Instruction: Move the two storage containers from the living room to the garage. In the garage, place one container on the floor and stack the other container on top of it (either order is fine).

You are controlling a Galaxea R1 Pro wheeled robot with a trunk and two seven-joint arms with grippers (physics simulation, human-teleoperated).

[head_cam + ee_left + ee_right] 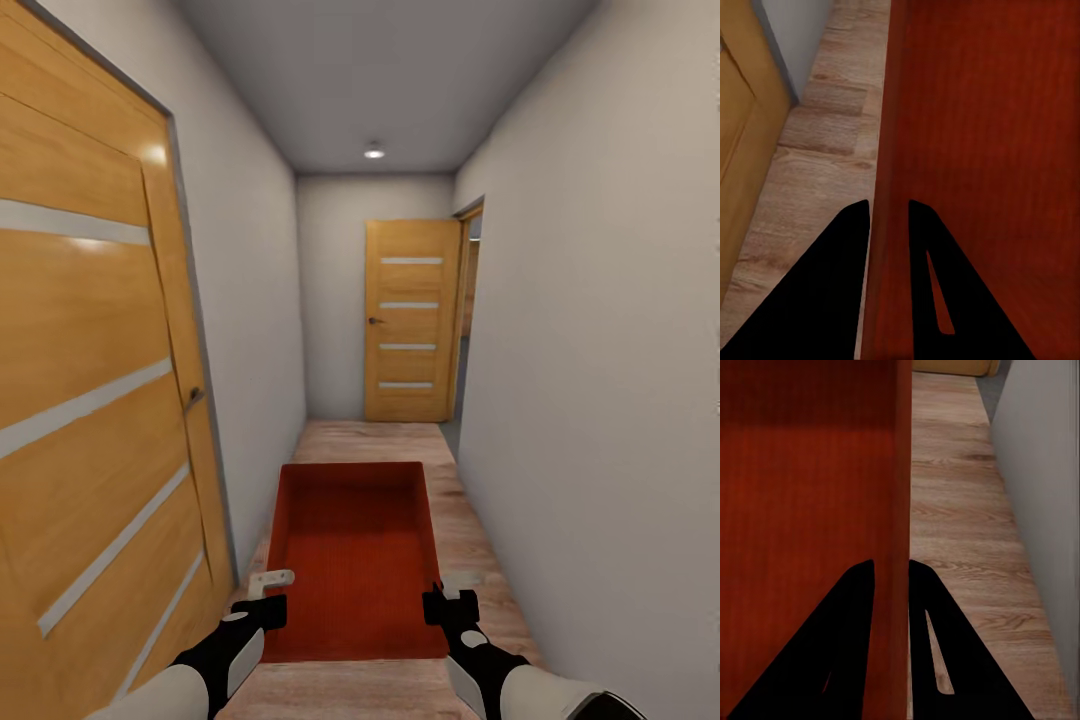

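Observation:
One red-orange open-top storage container (355, 560) hangs level in front of me above the wood-plank floor of a narrow hallway. My left gripper (268, 600) is shut on its left wall near the closer end. My right gripper (445, 600) is shut on its right wall opposite. In the left wrist view the two dark fingers (832, 285) straddle that wall of the container (990, 150), as the left gripper (889, 217) pinches it. In the right wrist view the right gripper (892, 577) clamps the other wall of the container (802, 510) the same way. The bin is empty inside.
A shut wooden door (90, 400) lines the left wall close by. At the hallway's end an open wooden door (408, 320) stands beside a doorway on the right (468, 330). White walls (600, 400) hem in the plank floor (380, 440) on both sides.

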